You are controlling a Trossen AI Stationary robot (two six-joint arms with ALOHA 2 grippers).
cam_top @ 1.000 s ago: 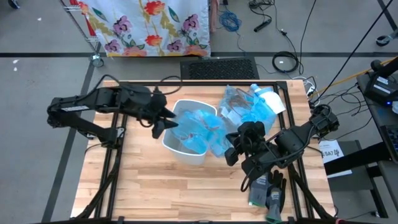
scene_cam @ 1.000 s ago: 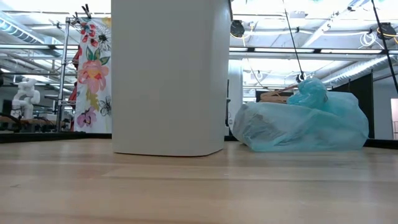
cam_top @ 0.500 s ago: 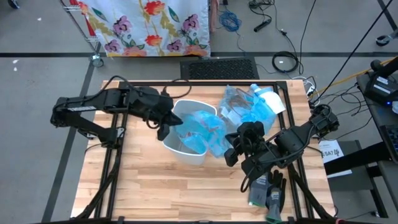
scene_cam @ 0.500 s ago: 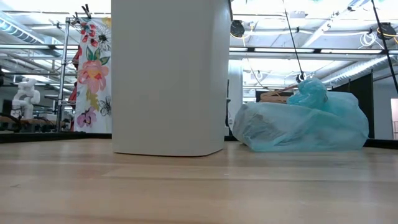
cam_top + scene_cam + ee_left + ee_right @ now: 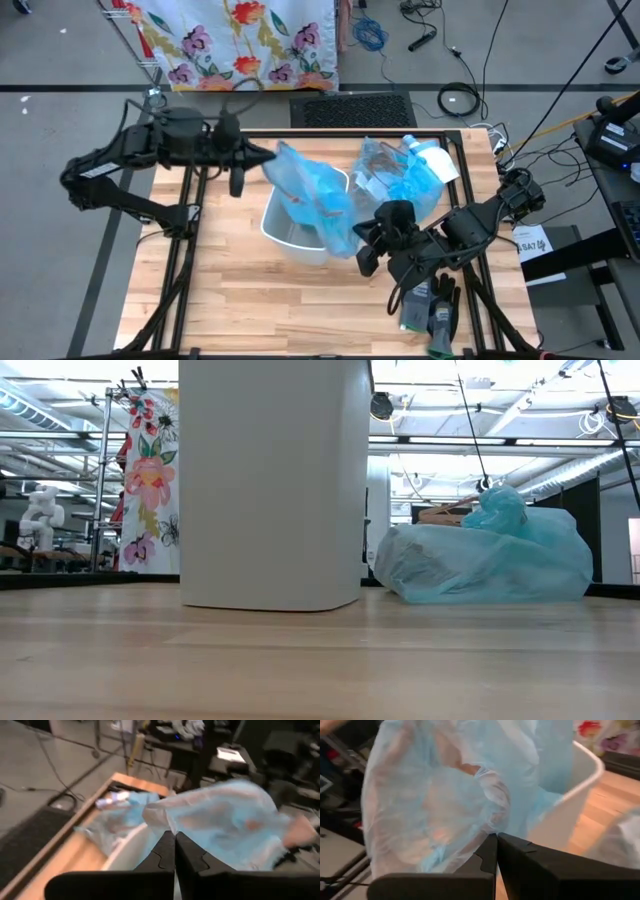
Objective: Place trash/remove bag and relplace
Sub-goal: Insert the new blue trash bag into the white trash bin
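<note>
A white bin (image 5: 290,238) stands mid-table and fills the low view as a tall white wall (image 5: 270,480). A thin light-blue bag (image 5: 318,195) is stretched above the bin's mouth between my two grippers, and brownish shapes show through its film. My left gripper (image 5: 266,160) is shut on the bag's far-left edge, above the bin's far-left rim. My right gripper (image 5: 360,243) is shut on the bag's near-right side. A second, stuffed blue bag (image 5: 400,172) lies on the table at the far right, also seen in the low view (image 5: 480,560). My left gripper (image 5: 175,836) pinches a bunched edge of the bag's film (image 5: 167,822) between its two shut fingers, coming from the table's left and pointing slightly down. The film rises to it and spreads away beyond the fingertips. My right gripper (image 5: 496,837) pinches gathered film (image 5: 490,815) at the bag's near-right side, coming from the table's right and slanting down. The bag billows beyond the fingertips, over the bin's rim (image 5: 590,765).
A pair of grey-black gloves lies at the near right edge. A flowered cloth (image 5: 240,40) hangs on a rack beyond the far edge. Bare wood lies at the near left of the table.
My left gripper has shut on the bag's edge inside the bin's mouth. It then rose toward the table's far left, drawing that side of the bag up out of the bin and spreading the film. The right gripper's end of the bag has stayed in place.
</note>
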